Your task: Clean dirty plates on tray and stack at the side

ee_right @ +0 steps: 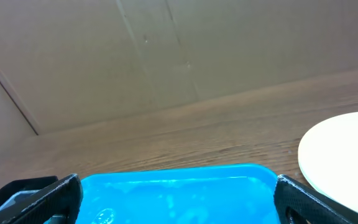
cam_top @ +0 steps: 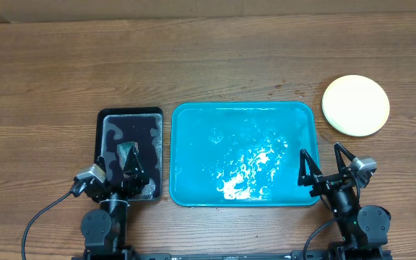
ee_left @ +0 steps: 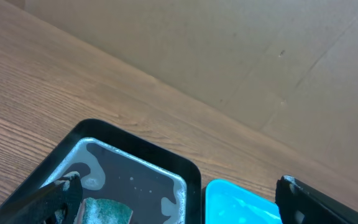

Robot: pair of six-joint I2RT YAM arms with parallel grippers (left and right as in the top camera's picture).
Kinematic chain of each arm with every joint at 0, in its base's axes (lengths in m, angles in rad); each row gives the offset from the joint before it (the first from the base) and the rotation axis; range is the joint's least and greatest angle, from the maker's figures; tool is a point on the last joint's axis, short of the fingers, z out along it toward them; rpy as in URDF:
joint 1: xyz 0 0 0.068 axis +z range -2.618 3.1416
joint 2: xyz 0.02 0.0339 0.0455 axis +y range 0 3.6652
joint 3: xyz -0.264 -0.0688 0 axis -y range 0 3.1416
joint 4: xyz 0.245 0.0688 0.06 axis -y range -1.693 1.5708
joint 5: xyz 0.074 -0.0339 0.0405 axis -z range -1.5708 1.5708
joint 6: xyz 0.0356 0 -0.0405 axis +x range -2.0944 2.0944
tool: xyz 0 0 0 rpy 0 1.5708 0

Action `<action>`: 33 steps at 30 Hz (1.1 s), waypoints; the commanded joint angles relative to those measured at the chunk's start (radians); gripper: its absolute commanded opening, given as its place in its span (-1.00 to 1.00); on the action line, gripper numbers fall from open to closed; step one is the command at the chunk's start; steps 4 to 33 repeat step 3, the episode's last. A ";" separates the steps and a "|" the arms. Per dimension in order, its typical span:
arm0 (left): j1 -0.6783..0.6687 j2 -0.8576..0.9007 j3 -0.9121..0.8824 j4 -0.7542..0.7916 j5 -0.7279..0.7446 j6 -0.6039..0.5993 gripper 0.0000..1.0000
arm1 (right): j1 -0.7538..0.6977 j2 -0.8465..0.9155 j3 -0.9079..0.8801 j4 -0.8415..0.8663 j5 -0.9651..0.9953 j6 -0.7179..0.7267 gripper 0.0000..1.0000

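Left gripper [cam_top: 132, 170] and right gripper [cam_top: 319, 152] are hanging at the bottom edge, jaws spread wide, gripping nothing. Plates [cam_top: 356, 105] are sitting piled at the upper right, clear of the wet, bare tray [cam_top: 193, 144]. They are looking light, rigid and probably slippery when wet, so pinching across the raised rim is looking like the safest hold.

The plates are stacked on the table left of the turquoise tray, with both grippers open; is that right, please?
Not quite: the overhead view shows the plates stacked on the table right of the turquoise tray. The left gripper and right gripper are indeed open.
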 commanded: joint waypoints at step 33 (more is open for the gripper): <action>0.005 -0.009 -0.003 0.001 0.012 0.023 0.99 | -0.003 -0.012 -0.011 0.003 0.006 -0.003 0.99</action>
